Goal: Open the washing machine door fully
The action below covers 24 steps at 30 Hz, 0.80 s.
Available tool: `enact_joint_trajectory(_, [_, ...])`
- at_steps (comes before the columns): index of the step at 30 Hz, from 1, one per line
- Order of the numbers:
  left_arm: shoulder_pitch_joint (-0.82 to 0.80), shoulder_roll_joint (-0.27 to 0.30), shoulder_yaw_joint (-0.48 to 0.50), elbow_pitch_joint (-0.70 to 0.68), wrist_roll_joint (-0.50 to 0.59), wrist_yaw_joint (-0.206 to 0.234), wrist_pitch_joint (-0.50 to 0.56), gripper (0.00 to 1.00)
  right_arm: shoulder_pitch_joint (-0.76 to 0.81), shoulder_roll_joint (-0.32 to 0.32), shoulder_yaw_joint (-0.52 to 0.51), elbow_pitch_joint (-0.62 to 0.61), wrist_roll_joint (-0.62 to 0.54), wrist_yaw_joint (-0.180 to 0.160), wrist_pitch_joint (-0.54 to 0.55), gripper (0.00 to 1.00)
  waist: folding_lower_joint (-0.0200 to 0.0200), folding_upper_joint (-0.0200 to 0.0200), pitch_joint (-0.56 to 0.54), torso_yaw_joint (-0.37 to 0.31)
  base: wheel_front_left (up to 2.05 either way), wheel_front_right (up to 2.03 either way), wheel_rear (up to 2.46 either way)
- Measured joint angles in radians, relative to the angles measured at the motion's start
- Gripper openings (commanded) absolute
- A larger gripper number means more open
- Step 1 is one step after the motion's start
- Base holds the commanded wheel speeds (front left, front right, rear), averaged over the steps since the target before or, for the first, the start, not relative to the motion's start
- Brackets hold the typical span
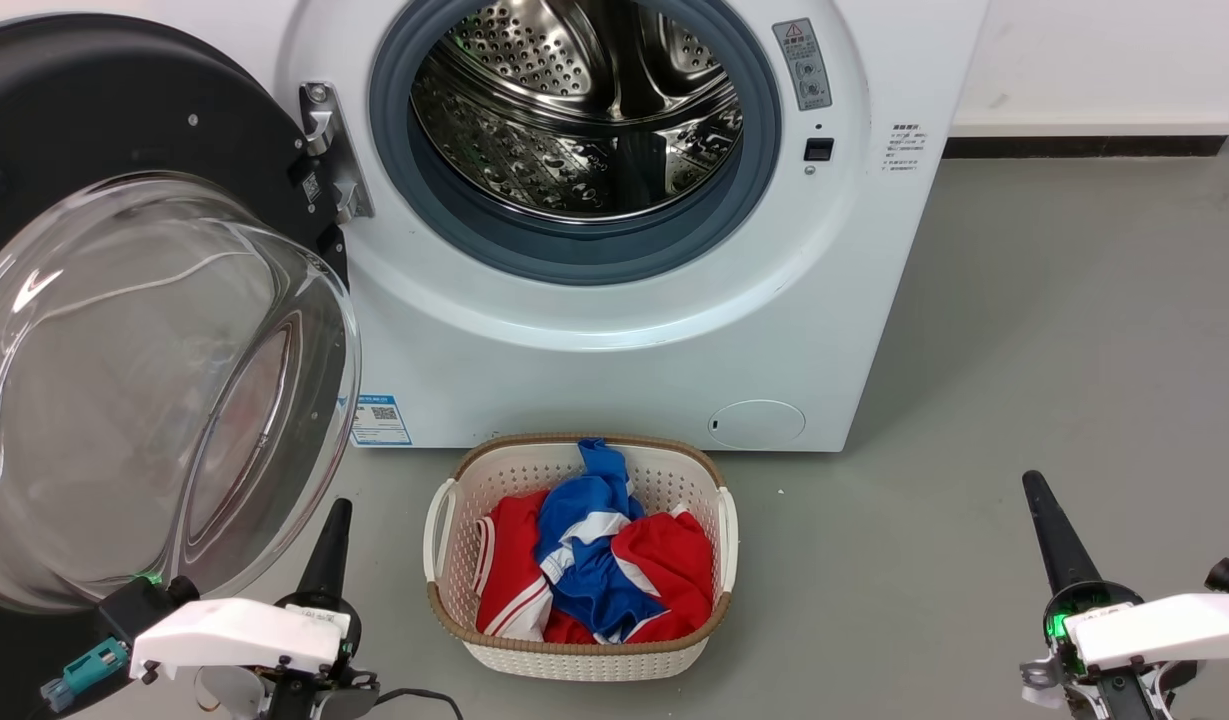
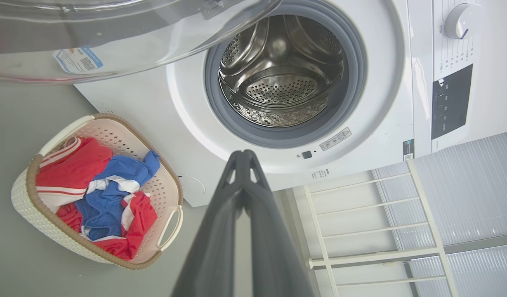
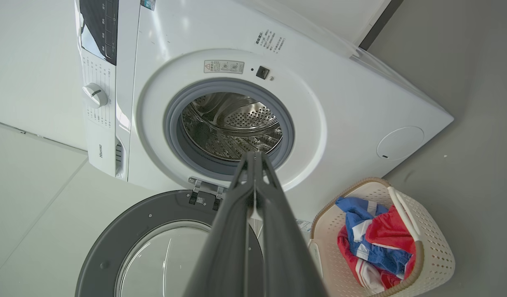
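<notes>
One washing machine door (image 1: 124, 380), open, just left of left end effector (image 1: 338, 512).

- Washing machine (image 1: 614, 370): the brand name "Hisense" stands in small grey letters on its front panel (image 3: 104, 123), near the dial (image 3: 95, 95).
- Warning sticker (image 1: 802, 62) beside the drum opening: a red triangle sign at one end; the lines under it are too small to read.
- Blue-and-white sticker (image 1: 380, 420) low on the machine's front: a square scan code; its print is too small to read.
- Block of small print (image 1: 905, 147) on the machine's front: unreadable.
- Washing machine door (image 1: 94, 110): a small code tag (image 1: 311, 187) by the hinge, unreadable.
</notes>
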Motion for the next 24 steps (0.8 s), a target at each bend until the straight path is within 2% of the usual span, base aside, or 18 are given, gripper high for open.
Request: enact_joint_trajectory(24, [-0.017,-0.041,0.066,0.020,-0.172,-0.045,0.047,0.00,-0.034,0.000,-0.011,0.043,0.215,0.000,0.021,0.00,0.0000,0.0000,0.004,0.004,0.00,0.00,0.00])
